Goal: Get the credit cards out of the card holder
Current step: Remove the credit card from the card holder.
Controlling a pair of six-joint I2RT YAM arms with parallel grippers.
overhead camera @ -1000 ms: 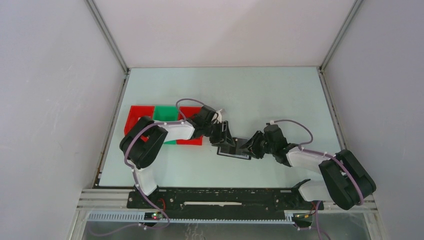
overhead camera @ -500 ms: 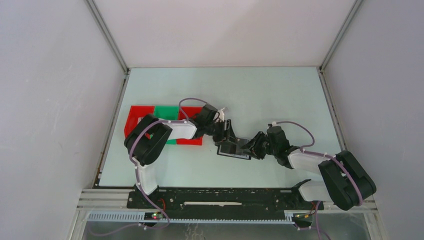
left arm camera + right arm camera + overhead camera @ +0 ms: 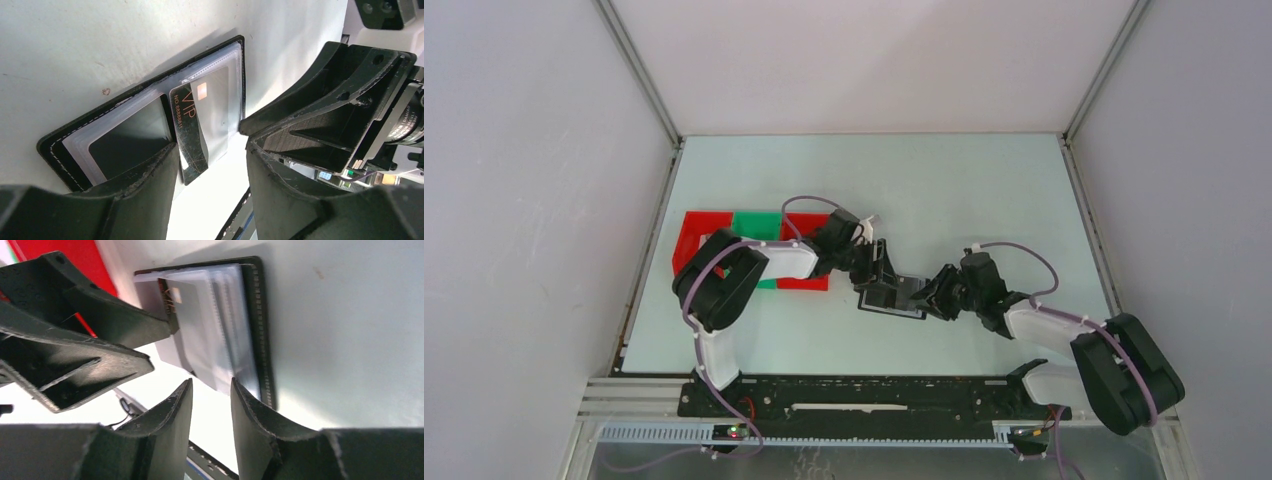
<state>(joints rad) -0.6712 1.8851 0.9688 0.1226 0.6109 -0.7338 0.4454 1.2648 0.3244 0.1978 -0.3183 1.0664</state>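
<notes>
The left gripper [image 3: 210, 150] had edged onto the card holder [image 3: 52, 147], one credit card [image 3: 192, 135] already half-out. Its jaws and the right gripper's [image 3: 210, 387] gaped empty.

Pale table [image 3: 984, 190] carries a flat black card holder [image 3: 890, 302] lying opened out near its middle, clear sleeves facing up, and, close to the holder's left, a row of red, green and red plastic trays [image 3: 756, 224] set side by side.
</notes>
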